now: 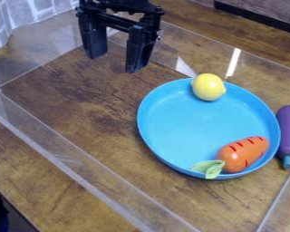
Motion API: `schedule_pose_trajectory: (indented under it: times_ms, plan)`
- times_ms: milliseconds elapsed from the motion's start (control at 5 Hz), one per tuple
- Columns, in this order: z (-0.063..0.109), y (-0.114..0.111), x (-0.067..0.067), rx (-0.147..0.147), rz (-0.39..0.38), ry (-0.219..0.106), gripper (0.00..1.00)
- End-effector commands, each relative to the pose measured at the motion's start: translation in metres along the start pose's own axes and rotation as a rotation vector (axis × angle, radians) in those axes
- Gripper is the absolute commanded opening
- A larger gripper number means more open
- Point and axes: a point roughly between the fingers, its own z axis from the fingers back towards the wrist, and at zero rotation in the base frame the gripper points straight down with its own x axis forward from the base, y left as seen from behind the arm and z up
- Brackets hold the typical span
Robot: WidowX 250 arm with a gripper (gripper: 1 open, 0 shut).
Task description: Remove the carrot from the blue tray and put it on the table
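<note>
Carrot [243, 153] inside blue tray [184, 113]

You are looking at a dark brown wood-grain surface [75, 118] with clear acrylic walls [62, 149] standing along its edges. Directly on it, toward your right, rests a round blue tray [184, 122] with a raised rim (much the largest thing there). Just beside the tray's right edge, a purple eggplant [288, 134] lies on the wood, close enough that you cannot tell whether the two touch.
</note>
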Motion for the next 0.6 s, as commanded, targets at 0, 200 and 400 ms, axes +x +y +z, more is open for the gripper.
schedule_pose_trajectory:
  times_ms: [0,200,400]
  plan:
    - [-0.007,-0.003,0.001,-0.001,-0.013,0.013,1.0]
    - [-0.015,-0.016,0.005,-0.002,-0.057,0.018,1.0]
    - [-0.021,-0.042,0.012,-0.005,-0.139,0.001,1.0]
